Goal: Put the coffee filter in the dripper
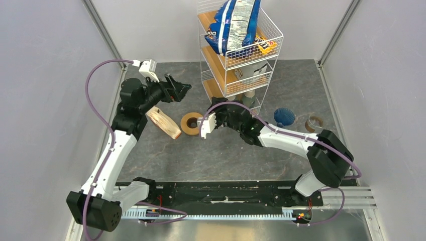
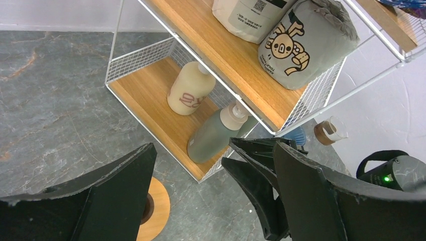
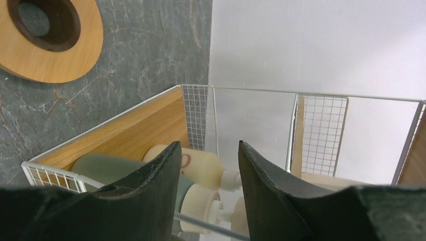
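The left gripper [image 2: 213,150] gapes wide and empty; the right gripper [image 3: 208,145] is narrower, also empty. No loose coffee filter shows, only the paper stack [image 1: 163,122] left of centre. A filter is likely thin and floppy, so pinch its rim gently.

A white wire rack [image 1: 246,56] with wooden shelves [image 2: 145,98] stands at the far edge of a dark grey marbled tabletop [image 1: 226,155]. Plain pale grey walls [image 1: 45,75] close in behind the rack and to either side of it, evenly lit.
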`<state>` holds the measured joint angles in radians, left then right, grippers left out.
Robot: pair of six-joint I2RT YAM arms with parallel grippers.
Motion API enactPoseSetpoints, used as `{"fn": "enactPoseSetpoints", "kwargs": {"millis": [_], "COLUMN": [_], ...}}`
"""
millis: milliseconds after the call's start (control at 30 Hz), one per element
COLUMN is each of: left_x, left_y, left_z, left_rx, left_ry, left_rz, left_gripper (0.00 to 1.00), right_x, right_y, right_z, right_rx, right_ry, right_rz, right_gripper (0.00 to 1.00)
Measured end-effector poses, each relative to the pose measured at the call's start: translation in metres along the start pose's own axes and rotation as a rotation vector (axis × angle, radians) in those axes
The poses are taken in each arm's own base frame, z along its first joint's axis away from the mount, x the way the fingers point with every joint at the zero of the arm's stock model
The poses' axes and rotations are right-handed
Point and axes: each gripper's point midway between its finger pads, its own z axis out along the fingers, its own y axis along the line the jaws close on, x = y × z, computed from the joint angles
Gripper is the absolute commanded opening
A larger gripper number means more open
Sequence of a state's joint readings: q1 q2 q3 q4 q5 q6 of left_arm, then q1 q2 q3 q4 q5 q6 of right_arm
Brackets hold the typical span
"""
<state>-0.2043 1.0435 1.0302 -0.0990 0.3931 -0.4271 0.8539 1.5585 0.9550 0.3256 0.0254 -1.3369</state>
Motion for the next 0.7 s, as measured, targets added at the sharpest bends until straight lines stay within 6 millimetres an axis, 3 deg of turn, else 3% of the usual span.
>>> {"fn": "enactPoseSetpoints", "kwargs": {"millis": [433, 700], "left_x": [0.005, 0.003], "left_y": [0.008, 0.008], "left_z": [0.013, 0.017], "left_rx": [-0.008, -0.004], "left_ry": [0.022, 0.021], "left_rz": [-0.017, -0.018], "left_gripper": [0.94, 0.94], "right_x": [0.009, 0.055], "right_y": [0.003, -0.003], "right_z": [-0.006, -0.016], "right_rx": [-0.047, -0.039], "right_ry": [-0.126, -0.041], "right_rz": [-0.091, -0.095], "right_gripper": [0.53, 0.53]}}
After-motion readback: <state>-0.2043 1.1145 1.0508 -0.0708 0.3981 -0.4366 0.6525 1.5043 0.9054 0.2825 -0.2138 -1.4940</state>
